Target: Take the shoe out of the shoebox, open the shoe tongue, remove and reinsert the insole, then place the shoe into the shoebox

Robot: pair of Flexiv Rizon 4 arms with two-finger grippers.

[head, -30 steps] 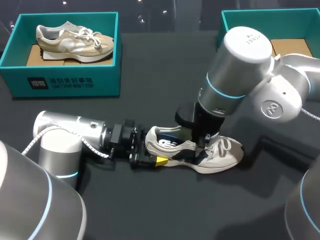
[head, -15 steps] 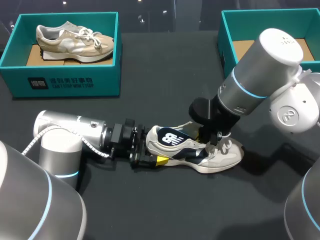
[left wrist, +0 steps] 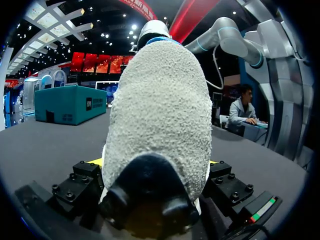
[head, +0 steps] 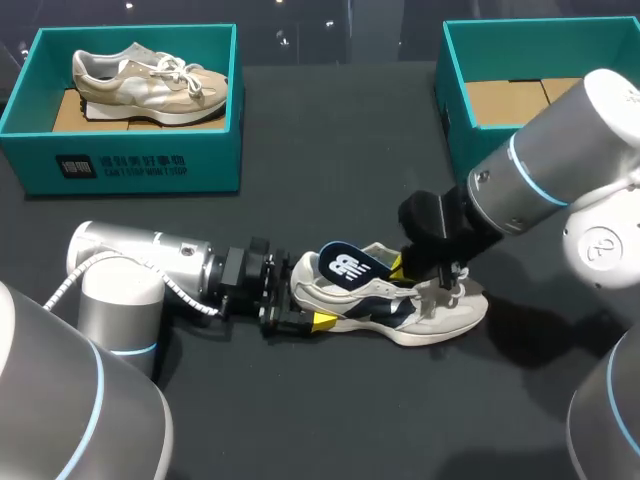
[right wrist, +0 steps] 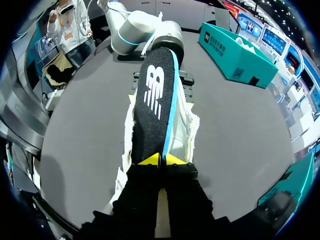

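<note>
A white and navy sneaker point(head: 430, 310) lies on its sole on the black table, toe to the right. My left gripper point(head: 300, 310) clasps its heel point(left wrist: 160, 115) from both sides, fingers set wide. The dark insole point(head: 345, 265) with a white logo and blue edge sticks up out of the shoe opening at a slant. My right gripper point(head: 400, 268) is shut on the insole's middle, above the laces. In the right wrist view the yellow tips point(right wrist: 161, 160) pinch the insole point(right wrist: 152, 110), which stretches ahead over the shoe point(right wrist: 185, 120).
A teal shoebox point(head: 130, 165) at the back left holds a beige sneaker point(head: 150, 85). A second teal shoebox point(head: 455, 100) stands at the back right with only brown cardboard showing inside. My right arm's big body hangs over the table's right side.
My right arm has drawn back to the right and lifted the insole partly out of the shoe. The left arm and shoe have kept still.
</note>
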